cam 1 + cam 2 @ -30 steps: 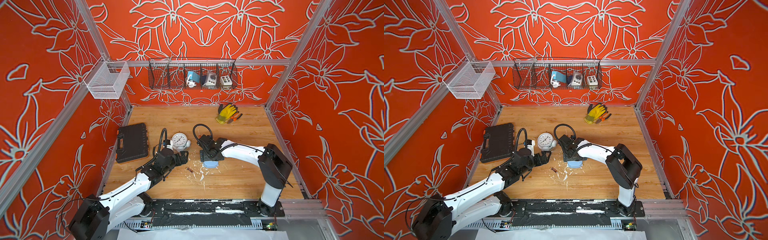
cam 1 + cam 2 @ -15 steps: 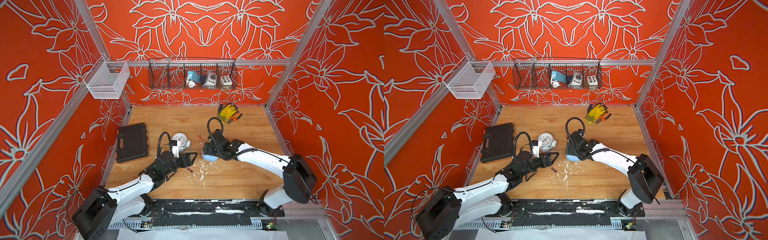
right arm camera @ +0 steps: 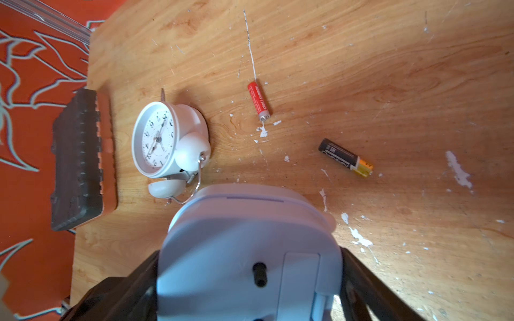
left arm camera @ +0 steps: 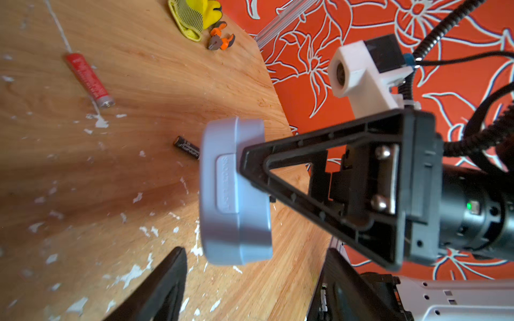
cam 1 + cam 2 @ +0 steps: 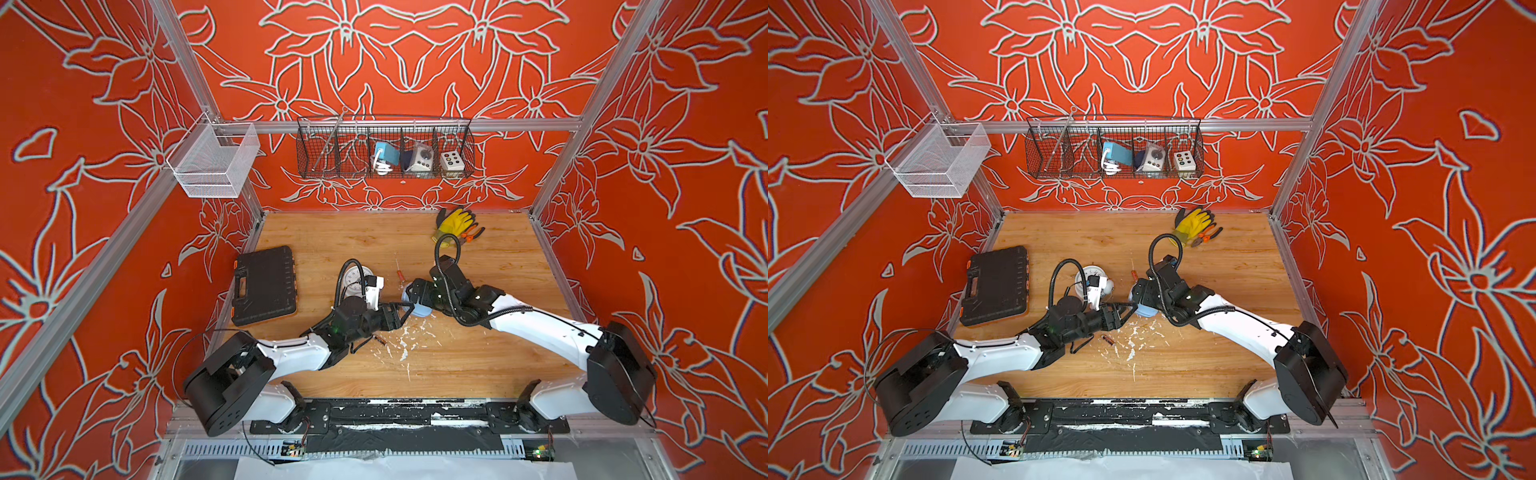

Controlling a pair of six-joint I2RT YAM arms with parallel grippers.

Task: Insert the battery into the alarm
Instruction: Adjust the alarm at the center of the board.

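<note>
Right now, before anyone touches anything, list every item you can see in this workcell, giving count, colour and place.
blue alarm: 1, pale blue, held above the table
white clock: 1, white, on the table beside the tool case
red battery: 1, red, loose on the table
black battery: 1, black with gold end, loose on the table
tool case: 1, black, table's left side
gloves: count unclear, yellow, table's back edge
pliers: 1, orange-handled, beside the gloves
wire basket: 1, black, back wall
mesh basket: 1, white, side wall
table: 1, wood
left gripper: black, open, by the blue alarm
right gripper: black, gripping the blue alarm
</note>
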